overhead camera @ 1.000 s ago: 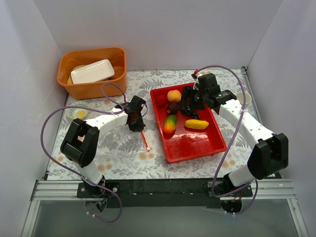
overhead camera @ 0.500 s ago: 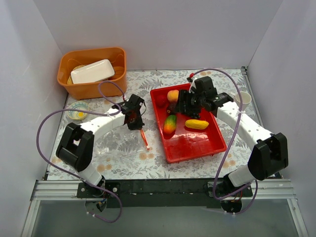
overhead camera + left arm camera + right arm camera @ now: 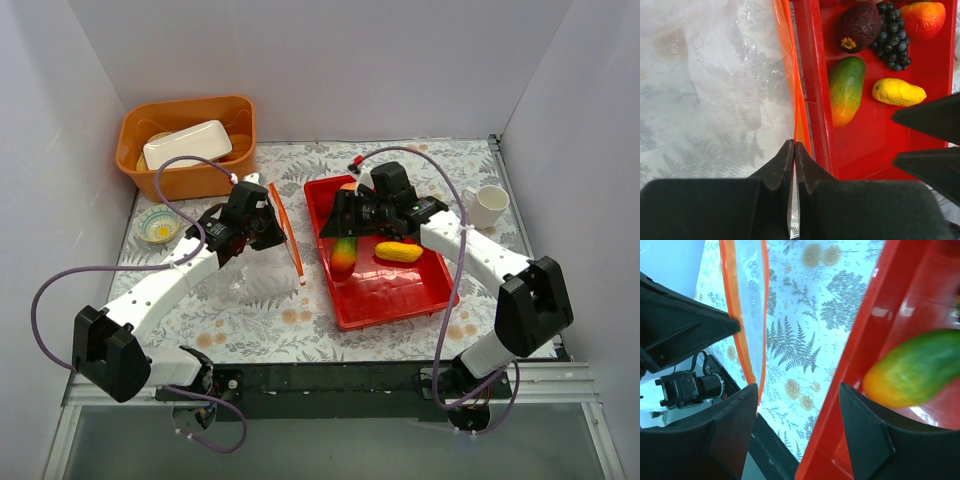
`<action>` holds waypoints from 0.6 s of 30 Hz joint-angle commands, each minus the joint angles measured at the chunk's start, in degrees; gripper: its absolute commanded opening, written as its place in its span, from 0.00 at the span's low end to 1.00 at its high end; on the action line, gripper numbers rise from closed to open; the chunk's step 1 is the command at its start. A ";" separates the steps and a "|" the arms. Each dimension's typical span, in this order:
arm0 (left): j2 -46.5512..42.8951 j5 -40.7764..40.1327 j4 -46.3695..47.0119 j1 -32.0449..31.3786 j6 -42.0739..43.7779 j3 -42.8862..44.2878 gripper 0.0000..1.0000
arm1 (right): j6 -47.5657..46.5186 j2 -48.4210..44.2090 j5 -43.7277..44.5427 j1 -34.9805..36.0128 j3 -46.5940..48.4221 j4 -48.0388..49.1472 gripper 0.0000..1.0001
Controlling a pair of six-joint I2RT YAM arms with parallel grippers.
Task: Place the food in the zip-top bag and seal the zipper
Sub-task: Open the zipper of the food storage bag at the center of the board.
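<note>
- Left of the tray (image 3: 398,290), the clear bag (image 3: 725,75) is held up by the left tool, its zipper (image 3: 789,75) running just beside the tray's left rim.
- Partway along the zipper, the left tool (image 3: 794,145) has its jaws pressed together on the orange strip.
- Over the tray's left rim, the right tool (image 3: 797,395) hangs with its jaws wide apart, holding nothing. Bench and rim show between them.
- Inside the tray, the mango (image 3: 845,90) lies nearest the left rim, with the yellow piece (image 3: 898,92) to its right.
- Toward the tray's far end sit the dark ball (image 3: 860,27), the grapes (image 3: 894,37) and the peach ball (image 3: 922,17), close together.
- None of the food is in the bag.
</note>
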 commanded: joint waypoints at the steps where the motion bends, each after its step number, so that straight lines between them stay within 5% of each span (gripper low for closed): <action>1: -2.87 3.00 1.08 -0.22 1.25 -1.68 0.00 | 2.01 3.98 -3.98 2.25 3.33 6.71 0.72; 18: -4.80 6.17 1.17 -0.22 1.43 -2.38 0.00 | 2.89 15.50 -5.21 5.07 13.00 8.56 0.63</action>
